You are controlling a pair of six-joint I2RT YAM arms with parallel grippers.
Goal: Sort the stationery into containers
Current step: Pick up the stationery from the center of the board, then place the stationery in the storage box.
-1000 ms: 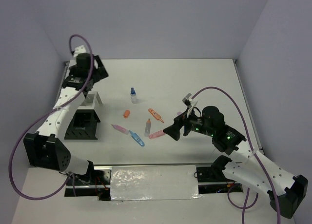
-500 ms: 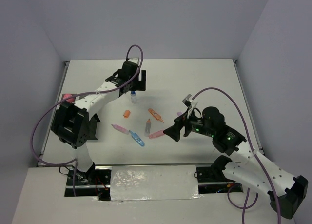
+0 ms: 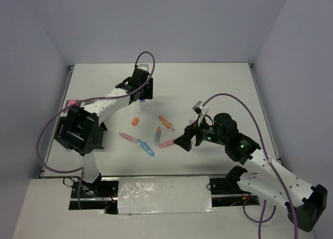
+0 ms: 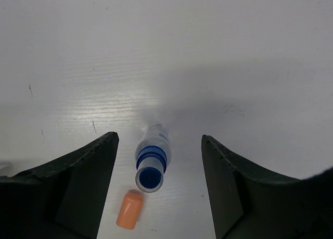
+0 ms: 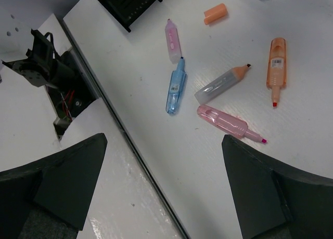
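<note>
White table (image 4: 218,46), bottle (image 4: 151,163) between left gripper (image 4: 159,137) fingers (image 4: 78,181)

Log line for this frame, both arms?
left gripper: open, straddling upright bottle, no contact | right gripper: open, hovering over pens | held: nothing

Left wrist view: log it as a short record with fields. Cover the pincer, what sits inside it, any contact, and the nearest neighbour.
left pincer: open, straddling the bottle
bottle: clear with a blue cap, standing on the table
contact: none, a gap shows on both sides
neighbour: small orange piece, lying on the table apart from the bottle
</note>
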